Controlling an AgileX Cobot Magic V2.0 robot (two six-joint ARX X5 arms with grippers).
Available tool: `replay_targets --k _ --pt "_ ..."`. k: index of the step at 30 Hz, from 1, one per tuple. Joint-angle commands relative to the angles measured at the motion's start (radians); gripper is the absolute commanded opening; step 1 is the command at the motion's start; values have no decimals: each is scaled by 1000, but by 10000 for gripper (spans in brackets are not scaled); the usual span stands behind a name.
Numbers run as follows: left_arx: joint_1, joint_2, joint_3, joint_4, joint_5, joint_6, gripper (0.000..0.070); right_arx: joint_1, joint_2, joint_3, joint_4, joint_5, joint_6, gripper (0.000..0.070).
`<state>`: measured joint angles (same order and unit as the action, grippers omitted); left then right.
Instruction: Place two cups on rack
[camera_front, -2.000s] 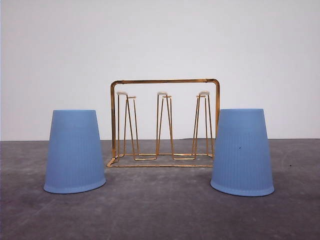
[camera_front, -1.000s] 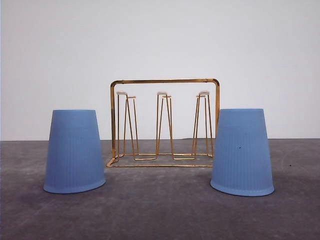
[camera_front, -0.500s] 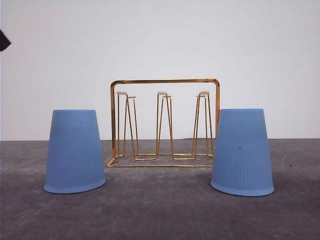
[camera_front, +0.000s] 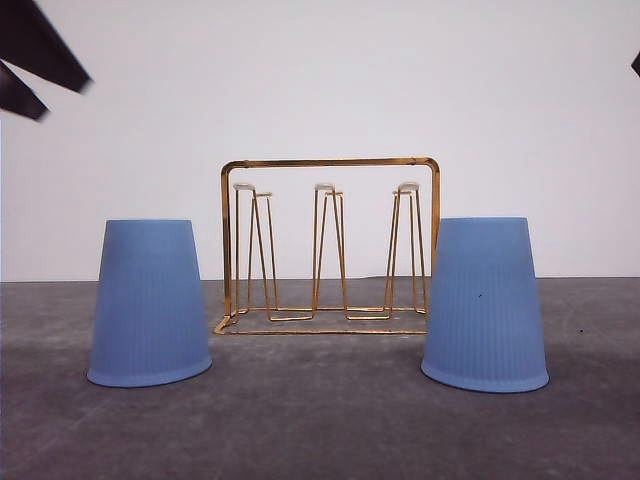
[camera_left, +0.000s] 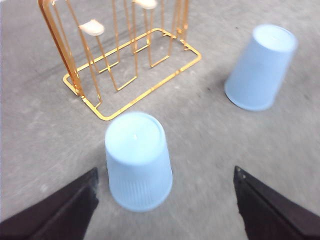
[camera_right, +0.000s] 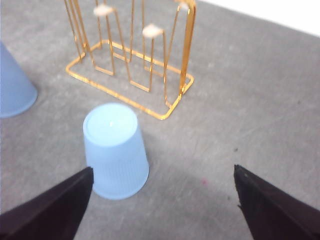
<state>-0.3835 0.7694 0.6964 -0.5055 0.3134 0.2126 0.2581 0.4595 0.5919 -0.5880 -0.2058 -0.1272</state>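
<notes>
Cups haven't budged: left cup (camera_front: 149, 303) and right cup (camera_front: 484, 304) sit upside down on the worktop (camera_front: 320, 420), flanking the rack (camera_front: 330, 245). What's new is the left hand (camera_front: 42, 66) coming in at upper left, fingers spread wide; right hand (camera_right: 160, 210) is wide too, so grabbing looks about to start.

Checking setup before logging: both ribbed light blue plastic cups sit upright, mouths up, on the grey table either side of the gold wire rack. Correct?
Not quite. Both ribbed light blue plastic cups stand upside down, mouths on the grey table, closed bases up, as the front view shows. They do flank the gold wire rack.
</notes>
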Motion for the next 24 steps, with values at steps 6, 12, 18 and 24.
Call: replay_targets --k 6,12,18,24 --pt "-23 196 16 202 1 -22 602 4 3 7 15 1 -8 568" --pt "-24 369 16 341 -12 -19 602 4 3 7 15 1 -8 568" --pt "-24 514 16 395 -26 -18 600 4 3 7 15 1 -8 568" --pt "-25 596 16 396 -26 -19 581 4 3 7 15 1 -8 568"
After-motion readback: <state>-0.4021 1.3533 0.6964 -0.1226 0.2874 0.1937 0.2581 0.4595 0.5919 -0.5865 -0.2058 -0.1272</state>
